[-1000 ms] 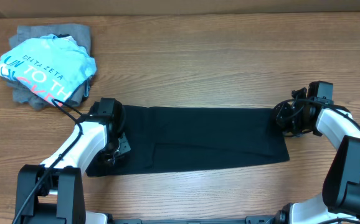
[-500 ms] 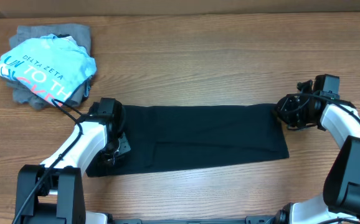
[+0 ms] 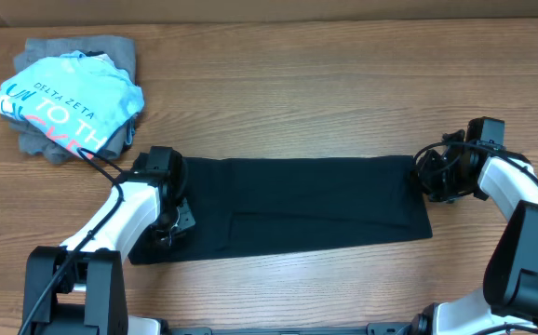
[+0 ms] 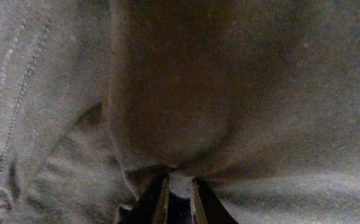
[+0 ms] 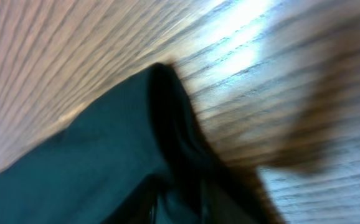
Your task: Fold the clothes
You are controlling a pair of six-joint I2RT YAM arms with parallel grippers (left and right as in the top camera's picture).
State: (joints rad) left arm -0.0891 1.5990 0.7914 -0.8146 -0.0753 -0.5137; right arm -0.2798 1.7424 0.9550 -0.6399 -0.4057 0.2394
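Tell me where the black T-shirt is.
In the overhead view the black T-shirt lies as a long band front and centre, spanning from the left gripper to the right gripper.

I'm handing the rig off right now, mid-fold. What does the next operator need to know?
Left gripper: shut on the black T-shirt, at its left end.
Right gripper: at the T-shirt's far right corner; its wrist view is too blurred to confirm a grip.
Done: the T-shirt lies as a long flat band on the table, apparently folded lengthwise.
Left: bring the ends together.
The light blue shirt sits apart, far left.
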